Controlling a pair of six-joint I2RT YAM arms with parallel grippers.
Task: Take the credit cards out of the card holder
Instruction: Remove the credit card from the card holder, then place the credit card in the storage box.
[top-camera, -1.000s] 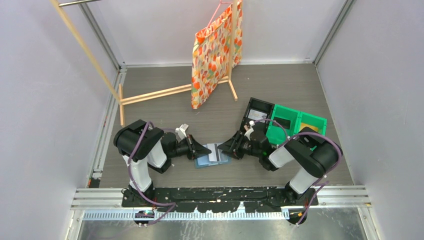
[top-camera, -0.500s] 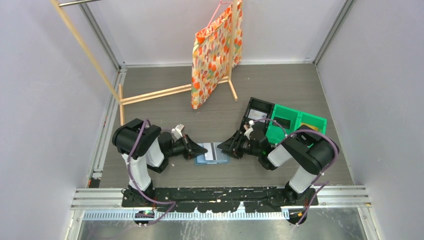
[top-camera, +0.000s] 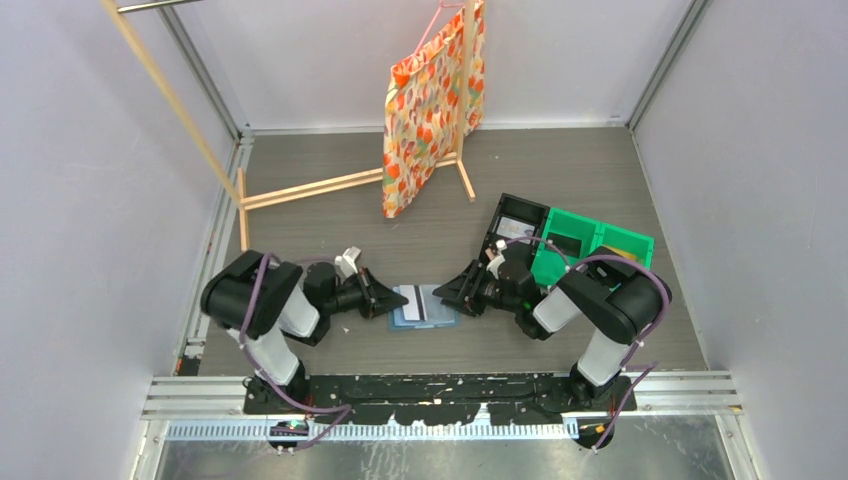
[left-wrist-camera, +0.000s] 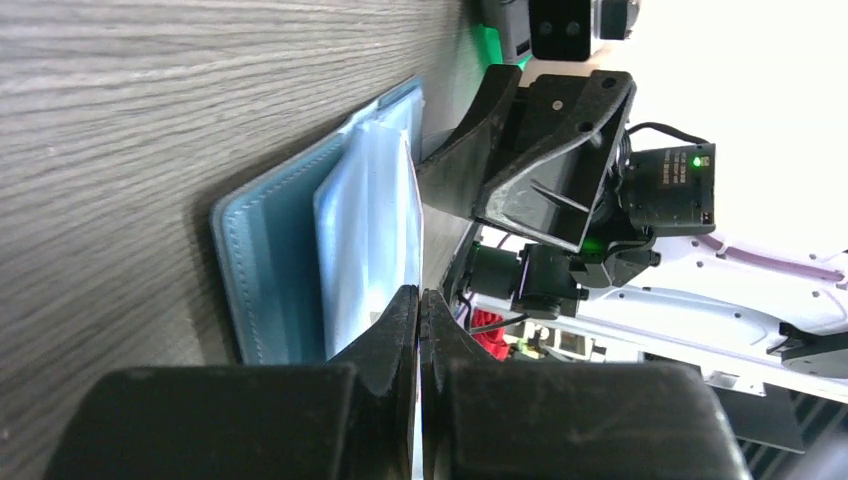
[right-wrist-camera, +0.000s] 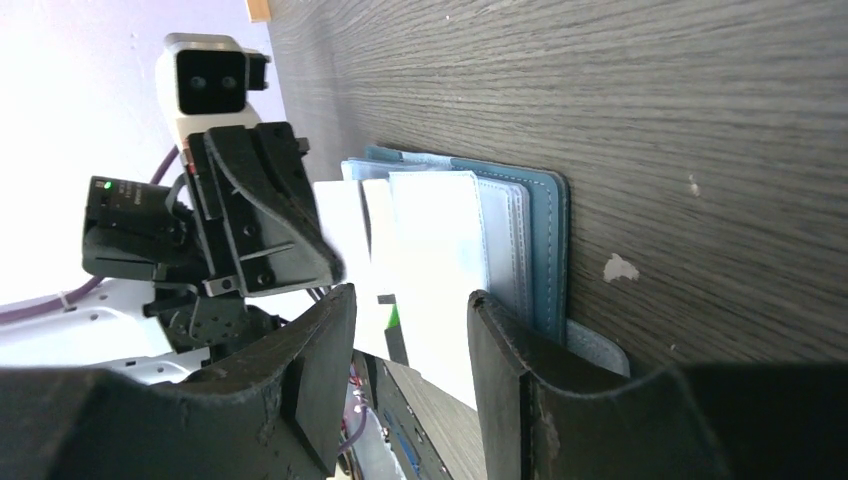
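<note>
Reaching in from the near edge, both arms lie low, wrists turned toward each other. Left gripper (left-wrist-camera: 419, 312) is pinched closed against a whitish credit card (right-wrist-camera: 345, 230); whether it grips the edge is hidden. Right gripper (right-wrist-camera: 410, 350) stands part-spread astride the open card holder (left-wrist-camera: 262, 270), flat on the table (top-camera: 330, 215) between them. Card markings blur. Beyond: black bin (top-camera: 522, 200), green bin (top-camera: 598, 228), patterned bag (top-camera: 425, 110)

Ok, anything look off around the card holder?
One whitish card juts partway out of the open card holder, apparently pinched in the shut left pincer. That fits the task. Otherwise there is only a small pale fleck on the table beside the holder.
</note>
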